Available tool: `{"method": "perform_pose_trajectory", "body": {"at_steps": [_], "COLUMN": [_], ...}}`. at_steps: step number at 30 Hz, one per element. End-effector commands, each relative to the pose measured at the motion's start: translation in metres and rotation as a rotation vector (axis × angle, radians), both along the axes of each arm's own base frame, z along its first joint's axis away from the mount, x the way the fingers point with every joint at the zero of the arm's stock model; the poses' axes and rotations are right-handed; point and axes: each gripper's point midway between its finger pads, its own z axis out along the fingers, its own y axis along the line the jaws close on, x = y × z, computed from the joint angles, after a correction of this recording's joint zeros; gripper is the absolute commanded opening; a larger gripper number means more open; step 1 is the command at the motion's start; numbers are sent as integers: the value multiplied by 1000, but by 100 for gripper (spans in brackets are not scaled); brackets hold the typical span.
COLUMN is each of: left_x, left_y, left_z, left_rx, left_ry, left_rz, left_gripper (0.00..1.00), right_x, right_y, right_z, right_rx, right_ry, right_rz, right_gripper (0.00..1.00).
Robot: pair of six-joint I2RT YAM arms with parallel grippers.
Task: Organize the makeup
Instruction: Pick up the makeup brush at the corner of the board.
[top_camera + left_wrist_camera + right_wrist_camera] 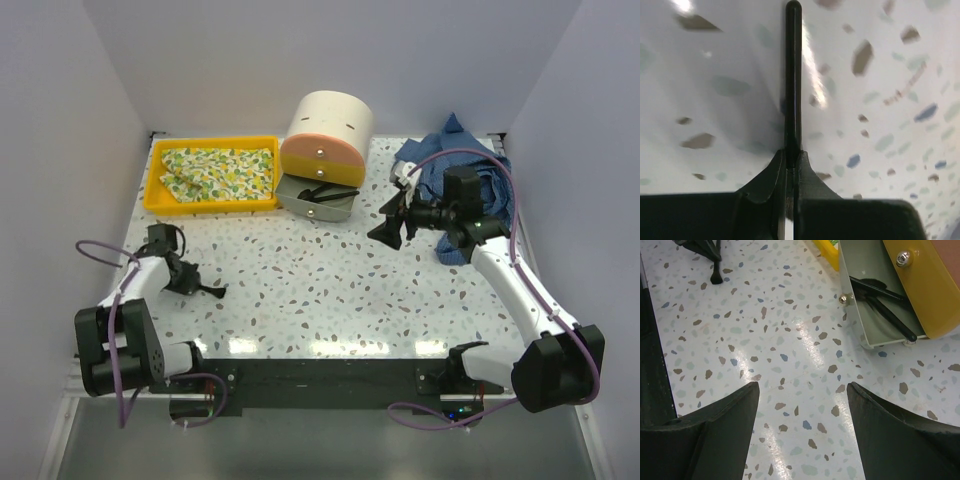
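My left gripper (197,287) sits low over the table at the near left, shut on a thin dark brush (215,291). In the left wrist view the brush handle (793,75) sticks straight out from between the closed fingertips (805,167), just above the speckled table. My right gripper (390,228) hovers open right of centre, facing the open grey-green drawer (335,205). Its jaws (802,387) stand wide with only bare table between them. Two dark brushes (885,307) lie inside that drawer (860,270). No palettes or discs are in view.
The drawer belongs to a round cream organizer (328,122) with pink and orange drawer fronts at the back centre. A yellow tray (156,190) holding a leaf-patterned cloth (220,172) stands at the back left. A blue cloth (462,160) is heaped at the back right, behind the right arm.
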Motion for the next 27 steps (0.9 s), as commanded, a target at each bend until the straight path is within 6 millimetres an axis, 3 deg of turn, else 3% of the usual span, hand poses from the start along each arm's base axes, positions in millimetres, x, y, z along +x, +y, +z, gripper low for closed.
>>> {"method": "perform_pose_trajectory", "body": {"at_steps": [1,9,14,18,22,23,27], "left_x": [24,33,22,19,21,24,24], "left_y": [-52,-115,-156,-173,-201,-206,-212], "left_z": [7,32,39,45,78,94,126], "left_rx": [-79,-30,-63,-62,-103,-83,14], "left_ry": [-78,-141,-189,-259,-502,-603,-766], "left_rz": [-250,-646,-844,-966,-1168,-1211,-1396], "left_gripper": [0,0,0,0,0,0,0], "right_x": [-1,-1,-1,-1,-1,-1,-1], "right_y": [0,0,-1,-2,-2,-2,-3], "right_z": [12,12,12,13,13,13,14], "right_rx": [25,26,26,28,29,30,32], "right_ry": [-38,-37,-37,-37,-37,-38,-41], "right_rz": [11,11,9,7,8,7,8], "right_gripper": [75,75,75,75,75,75,75]}}
